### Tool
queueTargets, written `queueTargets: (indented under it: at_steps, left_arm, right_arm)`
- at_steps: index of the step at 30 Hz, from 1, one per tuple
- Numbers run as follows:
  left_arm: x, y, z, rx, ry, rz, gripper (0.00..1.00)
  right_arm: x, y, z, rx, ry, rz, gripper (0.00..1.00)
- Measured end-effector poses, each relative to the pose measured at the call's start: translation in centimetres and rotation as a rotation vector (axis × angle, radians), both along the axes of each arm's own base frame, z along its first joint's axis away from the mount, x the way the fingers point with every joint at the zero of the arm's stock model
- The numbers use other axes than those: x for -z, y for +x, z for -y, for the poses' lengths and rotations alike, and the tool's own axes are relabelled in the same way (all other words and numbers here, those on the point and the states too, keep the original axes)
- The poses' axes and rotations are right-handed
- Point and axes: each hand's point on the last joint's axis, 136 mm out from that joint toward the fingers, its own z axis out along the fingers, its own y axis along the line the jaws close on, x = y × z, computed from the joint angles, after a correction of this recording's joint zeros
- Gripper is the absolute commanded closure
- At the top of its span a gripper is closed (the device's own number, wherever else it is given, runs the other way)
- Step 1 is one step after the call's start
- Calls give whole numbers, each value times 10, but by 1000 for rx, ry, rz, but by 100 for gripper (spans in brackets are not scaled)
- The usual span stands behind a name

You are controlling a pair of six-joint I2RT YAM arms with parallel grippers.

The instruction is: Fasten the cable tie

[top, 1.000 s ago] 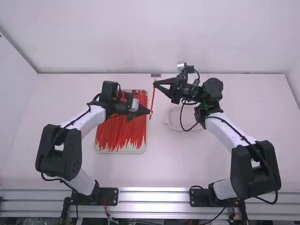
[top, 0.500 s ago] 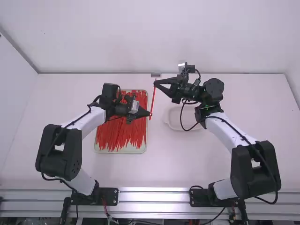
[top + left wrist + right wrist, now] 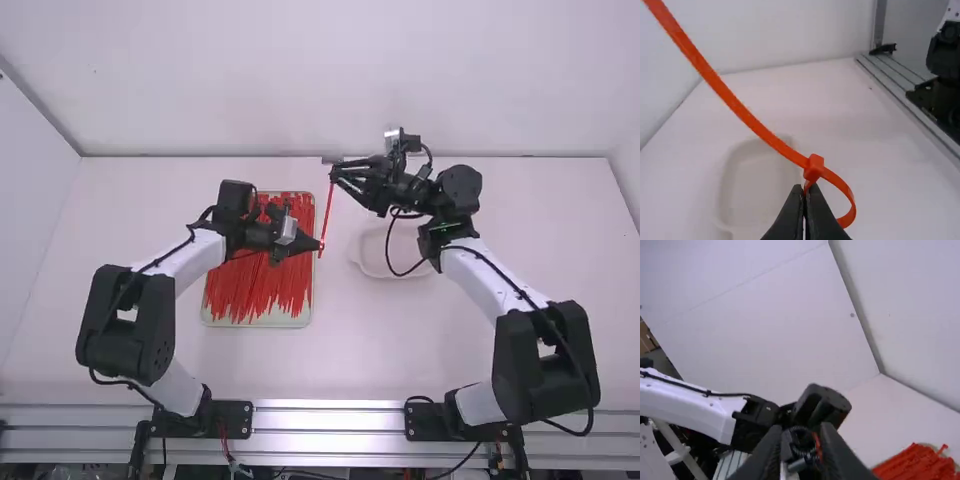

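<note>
Left claw (image 3: 318, 242) is pinched shut on the cable tie (image 3: 325, 214) just below its head. It holds the strap upright over the table (image 3: 400, 330), with the far tail end just being let go by the right claw (image 3: 334, 176), whose fingers stand apart there.

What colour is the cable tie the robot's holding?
The cable tie is orange-red, clearest in the left wrist view.

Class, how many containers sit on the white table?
2: a flat tray heaped with red cable ties on the left, and a shallow white dish to its right.
</note>
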Motion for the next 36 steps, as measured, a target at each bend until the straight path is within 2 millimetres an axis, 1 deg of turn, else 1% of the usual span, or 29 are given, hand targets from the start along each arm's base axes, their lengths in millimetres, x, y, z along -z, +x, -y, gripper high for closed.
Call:
queueTargets:
  at_steps: [2,4,5,6,7,8,9,14,17,19,21,22,24,29,33,34,36]
  left_arm:
    - [2,1,0,-5,1,2,98]
    - [0,5,0,-15,0,11,98]
    - [-2,7,1,-19,-3,18,98]
    - [-3,8,1,-21,-5,21,98]
    - [-7,11,1,-27,-11,25,98]
    - [-8,13,1,-29,-14,25,98]
    - [-12,15,2,-33,-21,35,98]
    - [-26,25,3,-48,-48,62,98]
    - [-39,31,4,-58,-72,86,98]
    - [-45,33,5,-62,-84,94,98]
    - [-56,36,5,-67,-106,107,98]
    - [-58,37,5,-67,-109,108,98]
    - [-67,38,5,-69,-127,114,98]
    - [-87,38,5,-71,-165,114,98]
    - [-95,32,6,-35,-178,111,98]
    - [-97,29,6,-20,-180,103,98]
    - [-98,25,6,-1,-180,91,98]
  right_arm:
    - [-5,2,3,9,3,16,68]
    - [-6,5,8,19,2,19,61]
    - [-5,6,10,21,0,21,56]
    - [-5,7,11,23,0,18,48]
    - [-5,8,16,26,-5,18,31]
    - [-4,8,17,26,-7,17,24]
    - [-2,10,21,27,-13,7,2]
    - [9,16,32,32,-39,-51,2]
    - [19,19,40,31,-61,-96,2]
    - [24,20,42,30,-72,-115,2]
    - [31,21,44,29,-87,-136,2]
    - [33,21,43,27,-90,-141,2]
    - [38,20,41,18,-102,-152,2]
    - [42,15,32,-5,-114,-147,2]
    - [42,7,18,-37,-124,-106,2]
    - [41,2,11,-55,-127,-87,2]
    - [41,-2,3,-68,-129,-73,2]
